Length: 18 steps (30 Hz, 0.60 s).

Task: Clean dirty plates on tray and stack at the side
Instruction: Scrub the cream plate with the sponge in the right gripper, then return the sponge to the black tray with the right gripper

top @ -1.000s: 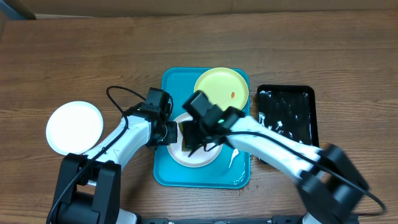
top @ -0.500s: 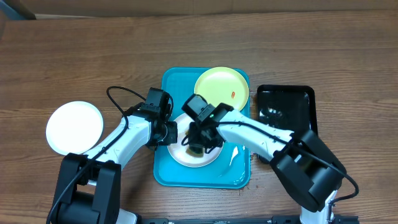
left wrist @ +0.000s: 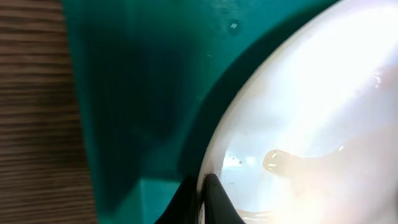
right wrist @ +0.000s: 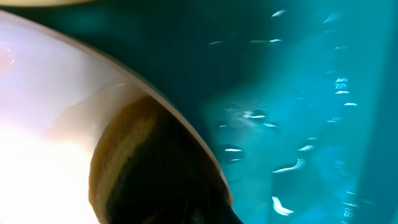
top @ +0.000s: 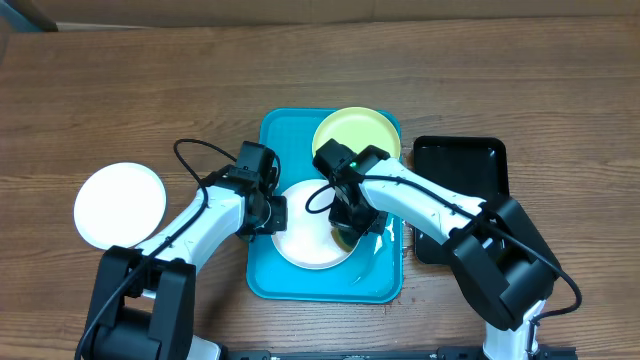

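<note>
The turquoise tray (top: 385,285) holds a white plate (top: 305,235) at its front and a pale yellow-green plate (top: 350,132) at its back right. My left gripper (top: 277,213) is shut on the white plate's left rim; the left wrist view shows its fingers (left wrist: 202,198) pinching the rim of the plate (left wrist: 311,112) above the tray (left wrist: 137,93). My right gripper (top: 348,228) is shut on a dark sponge (right wrist: 149,168) and presses it on the right edge of the plate (right wrist: 43,106). A second white plate (top: 120,205) lies on the table at the left.
A smaller black tray (top: 460,165) sits right of the turquoise tray, touching or nearly touching it. Water drops lie on the turquoise tray floor (right wrist: 298,93). My right arm crosses over the yellow-green plate's front edge. Wooden table (top: 150,80) all round.
My right gripper has dragged the sponge across the white plate from its left part to its right edge. My left gripper has kept its hold on the rim.
</note>
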Each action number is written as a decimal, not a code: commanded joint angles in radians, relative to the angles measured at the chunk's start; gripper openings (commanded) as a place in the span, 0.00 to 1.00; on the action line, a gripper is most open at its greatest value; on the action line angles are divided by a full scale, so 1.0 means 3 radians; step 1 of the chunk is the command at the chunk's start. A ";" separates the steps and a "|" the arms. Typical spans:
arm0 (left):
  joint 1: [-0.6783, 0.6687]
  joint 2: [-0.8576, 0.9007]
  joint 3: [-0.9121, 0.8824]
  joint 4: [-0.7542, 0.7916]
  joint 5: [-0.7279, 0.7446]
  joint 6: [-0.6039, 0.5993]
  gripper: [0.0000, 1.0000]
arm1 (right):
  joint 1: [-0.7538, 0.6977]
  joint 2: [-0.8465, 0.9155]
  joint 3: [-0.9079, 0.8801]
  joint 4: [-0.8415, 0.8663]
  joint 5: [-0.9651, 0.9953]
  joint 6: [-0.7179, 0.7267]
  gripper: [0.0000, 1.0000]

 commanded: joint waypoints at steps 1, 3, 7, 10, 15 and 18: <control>0.0010 0.0139 -0.0088 -0.0051 -0.0268 0.0065 0.04 | -0.0070 0.0103 0.0145 -0.0347 0.0764 0.0064 0.04; 0.0010 0.0139 -0.0088 -0.0051 -0.0268 0.0065 0.04 | -0.0070 0.0053 0.0238 -0.0460 0.0813 0.0061 0.04; 0.0010 0.0139 -0.0088 -0.0061 -0.0270 0.0065 0.04 | -0.0070 -0.0154 0.0292 -0.0487 0.0811 -0.0086 0.04; 0.0010 0.0139 -0.0088 -0.0081 -0.0270 0.0066 0.04 | -0.0080 -0.0398 0.0294 -0.0487 0.0810 -0.0207 0.04; 0.0009 0.0139 -0.0088 -0.0089 -0.0268 0.0065 0.04 | -0.0248 -0.0834 0.0292 -0.0524 0.0629 -0.0474 0.04; 0.0009 0.0139 -0.0088 -0.0090 -0.0268 0.0066 0.04 | -0.0472 -0.1020 0.0292 -0.0568 0.0487 -0.0617 0.04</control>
